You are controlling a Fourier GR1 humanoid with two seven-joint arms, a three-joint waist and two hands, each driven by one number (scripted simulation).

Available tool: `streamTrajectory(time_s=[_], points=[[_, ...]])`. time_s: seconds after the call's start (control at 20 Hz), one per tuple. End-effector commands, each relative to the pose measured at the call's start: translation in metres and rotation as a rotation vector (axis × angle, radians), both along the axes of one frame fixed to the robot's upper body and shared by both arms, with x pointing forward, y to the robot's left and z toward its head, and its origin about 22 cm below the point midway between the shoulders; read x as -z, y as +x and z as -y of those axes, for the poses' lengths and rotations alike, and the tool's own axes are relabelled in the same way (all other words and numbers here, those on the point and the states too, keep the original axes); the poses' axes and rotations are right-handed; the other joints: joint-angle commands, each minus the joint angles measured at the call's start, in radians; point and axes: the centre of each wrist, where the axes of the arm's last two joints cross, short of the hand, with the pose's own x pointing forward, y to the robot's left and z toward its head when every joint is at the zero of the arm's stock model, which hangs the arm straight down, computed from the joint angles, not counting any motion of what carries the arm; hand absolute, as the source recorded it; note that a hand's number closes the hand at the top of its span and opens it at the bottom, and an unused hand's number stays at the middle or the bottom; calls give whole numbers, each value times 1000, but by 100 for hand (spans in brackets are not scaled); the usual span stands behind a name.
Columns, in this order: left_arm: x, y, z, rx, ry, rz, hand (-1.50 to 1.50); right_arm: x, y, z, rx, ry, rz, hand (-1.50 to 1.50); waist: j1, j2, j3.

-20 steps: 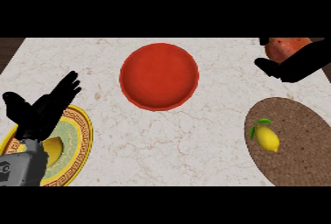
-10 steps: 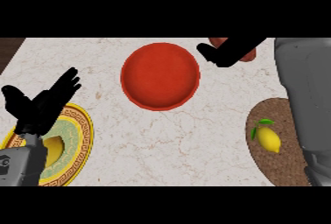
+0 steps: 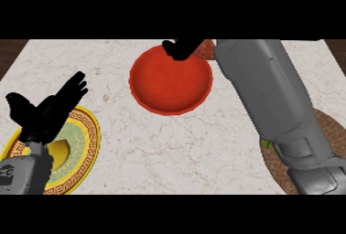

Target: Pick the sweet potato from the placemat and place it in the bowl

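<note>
The red bowl [image 3: 170,82] sits at the back middle of the counter. My right hand [image 3: 180,49] hangs over the bowl's far rim, curled round the reddish-brown sweet potato [image 3: 204,49], which shows only partly beside the fingers. The grey right forearm [image 3: 270,96] stretches across the right side and covers most of the brown placemat [image 3: 326,130]. My left hand [image 3: 49,109] rests open, fingers up, at the left over a plate.
A yellow-rimmed patterned plate [image 3: 84,137] lies at the lower left with a yellowish food piece [image 3: 59,147] on it. A sliver of green [image 3: 267,144] peeks from behind the right forearm on the placemat. A dark edge borders the marble counter at the far corners.
My right hand has carried the sweet potato leftward from the far right to above the bowl's far rim. The forearm now hides the lemon and most of the placemat. The left hand has stayed put.
</note>
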Motion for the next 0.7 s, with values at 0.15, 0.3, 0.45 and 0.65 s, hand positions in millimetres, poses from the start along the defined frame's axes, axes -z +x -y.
streamTrajectory(time_s=[0.15, 0.3, 0.45, 0.65], points=[[4, 3, 12, 14, 1, 4, 0, 50, 26, -29, -15, 14, -61, 150, 18, 11, 0], [4, 5, 22, 29, -4, 4, 0, 63, 30, -38, -41, 31, -115, 150, 30, 14, 0], [-24, 20, 10, 62, -13, 18, 0, 71, 33, -42, -35, 12, -125, 150, 53, 21, -1], [-10, 13, 33, 93, 14, 14, 0, 96, 39, -27, 40, 153, -326, 150, 94, 30, 0]])
